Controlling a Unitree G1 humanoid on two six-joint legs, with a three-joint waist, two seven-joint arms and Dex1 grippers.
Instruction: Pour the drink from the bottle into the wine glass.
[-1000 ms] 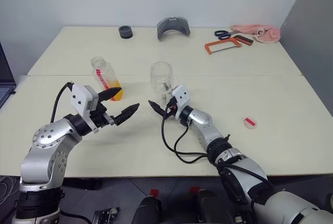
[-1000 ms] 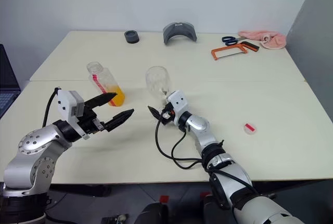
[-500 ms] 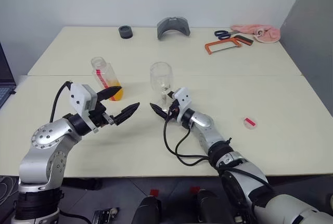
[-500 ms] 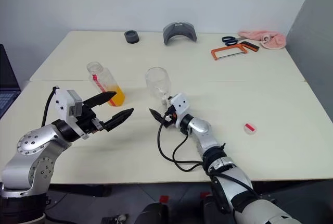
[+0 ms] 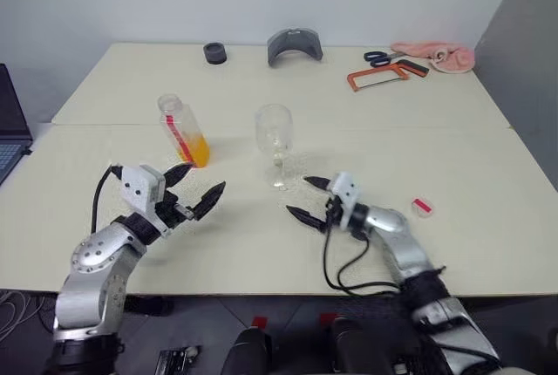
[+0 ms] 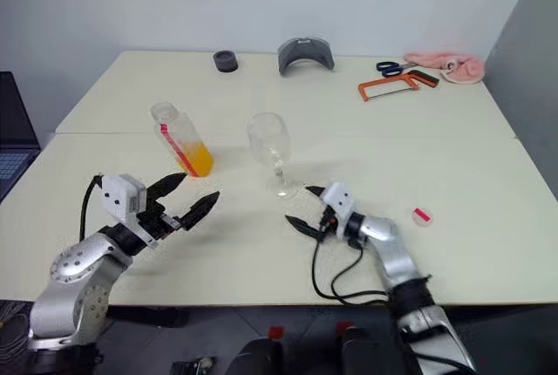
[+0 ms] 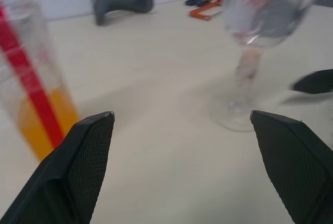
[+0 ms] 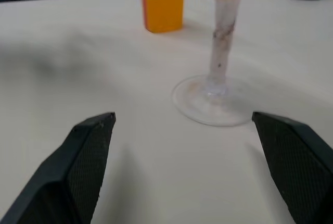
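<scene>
Now, wine glass [image 5: 275, 144]: upright near the middle of the table, bowl looks empty, foot flat on the top.
Bottle [image 5: 182, 130]: left of the glass and apart from it, upright, cap off, red label strip down its side.
Drink [image 5: 196, 152]: orange, low in the bottle.
Left gripper [image 5: 193, 188]: near-left, just in front of the bottle, fingers spread wide, holding nothing.
Right gripper [image 5: 307, 199]: near side, right of the glass foot, fingers wide apart, empty.
Table [image 5: 261, 235]: pale cream, two tops butted together, seam running left to right behind the glass.
Room: plain white wall beyond the far edge, grey panel at right.
Red-and-white cap [image 5: 421, 207]: lying flat, right of the right gripper.
Far edge: small black ring [image 5: 214, 52], grey curved piece [image 5: 294, 45], scissors [image 5: 377, 57], orange hacksaw [image 5: 378, 74], pink cloth [image 5: 440, 55].
Between grippers and glass: bare tabletop.
</scene>
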